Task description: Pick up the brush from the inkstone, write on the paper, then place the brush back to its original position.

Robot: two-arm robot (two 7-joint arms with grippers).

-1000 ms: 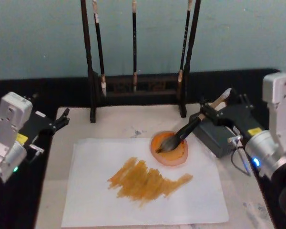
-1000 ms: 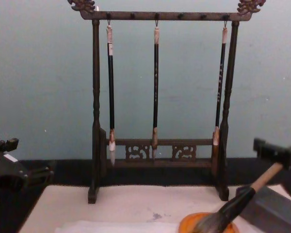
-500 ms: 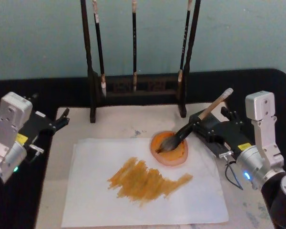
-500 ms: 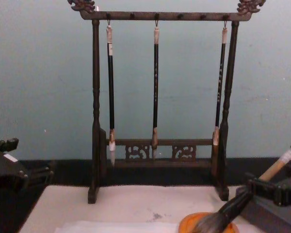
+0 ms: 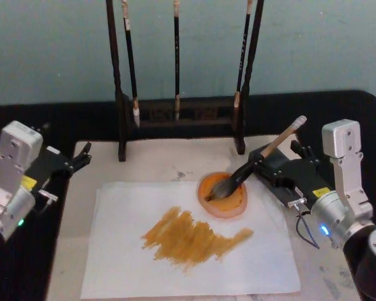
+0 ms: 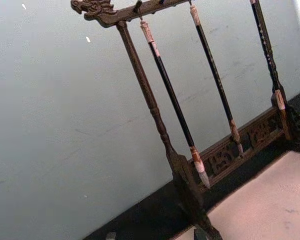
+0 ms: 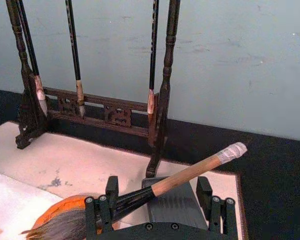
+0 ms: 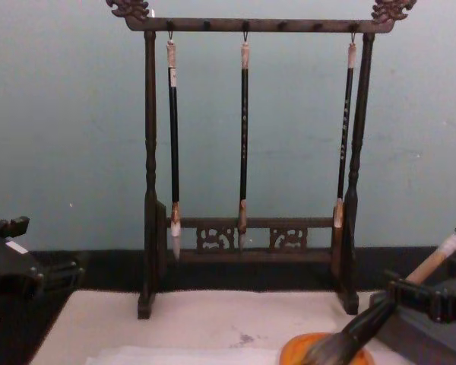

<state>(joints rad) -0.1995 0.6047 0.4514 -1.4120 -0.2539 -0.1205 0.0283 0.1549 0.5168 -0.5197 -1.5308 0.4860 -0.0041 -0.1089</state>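
The brush (image 5: pixel 250 166) lies tilted, its bushy head in an orange dish (image 5: pixel 229 204) and its pale handle (image 7: pixel 190 172) over the dark grey inkstone (image 7: pixel 172 205). My right gripper (image 5: pixel 279 157) stands open with a finger on each side of the handle, not pinching it. In the chest view the brush (image 8: pixel 429 262) slopes up past the right gripper (image 8: pixel 429 298). The white paper (image 5: pixel 113 263) lies flat in front, bearing broad orange strokes (image 5: pixel 194 238). At the mat's left edge my left gripper (image 5: pixel 81 157) is parked open.
A dark wooden brush rack (image 5: pixel 175 113) with three thin black-handled brushes stands at the back of the beige mat (image 5: pixel 156 163). The rack (image 8: pixel 243 228) faces a teal wall. Black tabletop surrounds the mat.
Over the last second the right arm dropped lower and swung nearer, and its fingers stayed spread beside the handle. The brush has stayed in the dish. The left arm is unmoved.
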